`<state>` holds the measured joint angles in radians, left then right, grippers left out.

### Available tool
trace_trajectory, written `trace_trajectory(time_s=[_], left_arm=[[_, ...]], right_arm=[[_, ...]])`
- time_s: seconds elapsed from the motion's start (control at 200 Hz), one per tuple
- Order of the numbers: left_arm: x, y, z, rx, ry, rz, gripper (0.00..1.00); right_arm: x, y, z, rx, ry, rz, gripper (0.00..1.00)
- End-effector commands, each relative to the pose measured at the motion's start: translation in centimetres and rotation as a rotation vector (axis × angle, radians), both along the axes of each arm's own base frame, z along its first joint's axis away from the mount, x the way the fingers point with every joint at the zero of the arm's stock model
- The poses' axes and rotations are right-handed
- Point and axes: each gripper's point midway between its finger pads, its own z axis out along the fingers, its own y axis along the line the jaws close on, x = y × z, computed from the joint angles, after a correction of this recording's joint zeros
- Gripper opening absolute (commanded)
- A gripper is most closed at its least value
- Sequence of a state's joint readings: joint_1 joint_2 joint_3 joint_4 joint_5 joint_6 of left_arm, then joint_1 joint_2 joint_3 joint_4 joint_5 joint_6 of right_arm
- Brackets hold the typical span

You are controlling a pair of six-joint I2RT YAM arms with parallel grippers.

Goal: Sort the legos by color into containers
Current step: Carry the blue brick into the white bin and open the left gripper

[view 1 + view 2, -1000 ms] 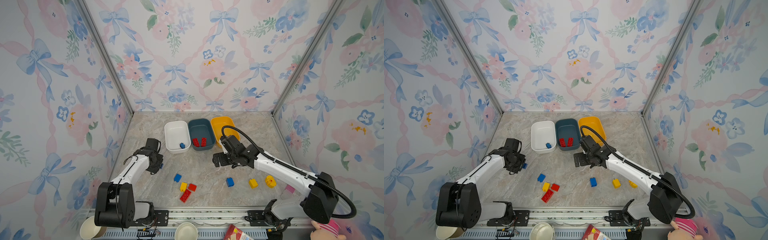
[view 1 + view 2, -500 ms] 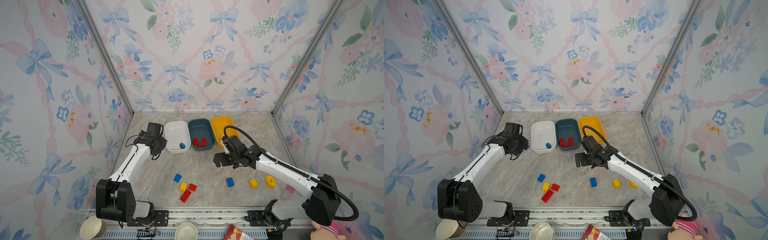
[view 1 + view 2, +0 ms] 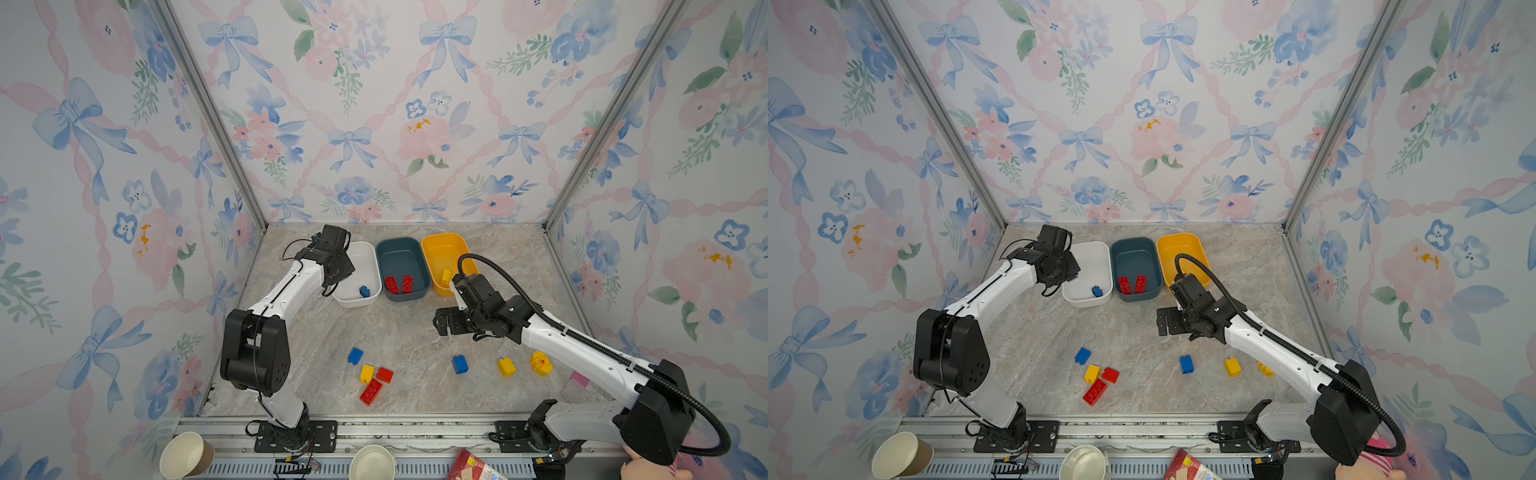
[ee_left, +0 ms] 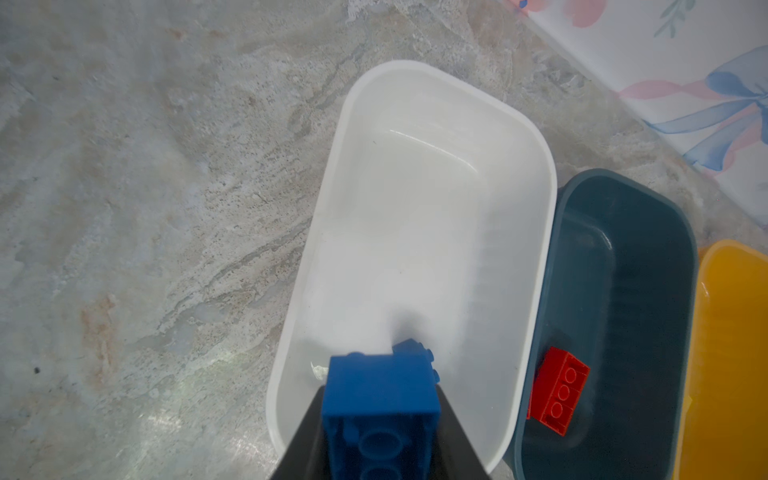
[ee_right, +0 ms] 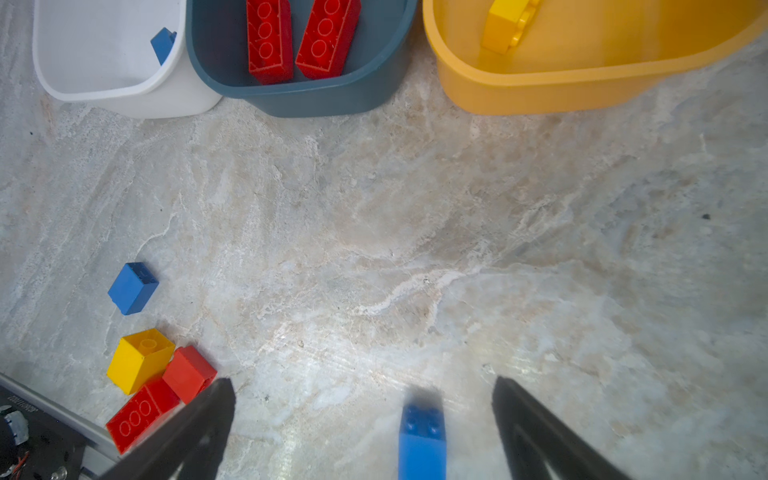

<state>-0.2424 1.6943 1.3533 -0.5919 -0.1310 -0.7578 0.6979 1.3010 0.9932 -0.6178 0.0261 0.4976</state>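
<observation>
The left gripper (image 4: pixel 380 395) pinches a blue brick (image 4: pixel 382 419), apparently just above the white tub (image 4: pixel 415 166), while the right gripper (image 5: pixel 365 385) gapes wide over the table (image 5: pixel 374 208).

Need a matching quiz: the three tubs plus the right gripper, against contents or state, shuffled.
1. white tub
2. teal tub
3. yellow tub
4. right gripper

A. two red bricks inside
B. open, empty
C. one blue brick lying inside
D. one yellow brick inside

Pairs: 1-C, 2-A, 3-D, 4-B
</observation>
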Motion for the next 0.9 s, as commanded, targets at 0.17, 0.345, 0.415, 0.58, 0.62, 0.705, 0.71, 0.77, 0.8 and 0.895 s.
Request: trace_trajectory(time_s=[0.17, 0.345, 0.415, 0.58, 0.62, 0.705, 0.71, 0.77, 0.8, 0.895], left_arm=[[1.3, -0.3, -2.9, 0.121, 0.069, -0.121, 0.04], [1.5, -0.6, -4.5, 0.158, 0.103, -0.162, 0.06], [1.6, -0.7, -5.1, 0.16, 0.115, -0.173, 0.1], [1.6, -1.3, -5.6, 0.157, 0.128, -0.199, 0.22], [1.5, -1.4, -5.6, 0.159, 0.126, -0.202, 0.26], [1.5, -1.6, -5.3, 0.157, 0.121, -0.208, 0.33], [1.5, -1.6, -5.3, 0.157, 0.121, -0.208, 0.34], [1.4, -1.7, -5.1, 0.155, 0.117, -0.212, 0.39], [1.4, -1.8, -5.1, 0.154, 0.115, -0.215, 0.42], [1.3, -2.1, -4.8, 0.149, 0.108, -0.225, 0.49]], right_arm=[[0.2, -0.5, -0.6, 0.019, 0.019, -0.022, 0.99], [0.1, -0.7, -0.7, 0.016, 0.023, -0.028, 0.99], [0.1, -0.8, -0.8, 0.015, 0.026, -0.034, 0.99], [0.0, -0.9, -0.9, 0.013, 0.031, -0.035, 0.99], [-0.1, -0.9, -0.8, 0.012, 0.033, -0.035, 0.99], [-0.1, -0.9, -0.8, 0.013, 0.035, -0.038, 0.99], [-0.1, -0.9, -0.7, 0.012, 0.034, -0.038, 0.99], [-0.1, -1.0, -0.7, 0.012, 0.035, -0.041, 0.99], [-0.2, -1.1, -0.7, 0.012, 0.036, -0.043, 0.99], [-0.3, -1.2, -0.5, 0.013, 0.037, -0.05, 0.99]])
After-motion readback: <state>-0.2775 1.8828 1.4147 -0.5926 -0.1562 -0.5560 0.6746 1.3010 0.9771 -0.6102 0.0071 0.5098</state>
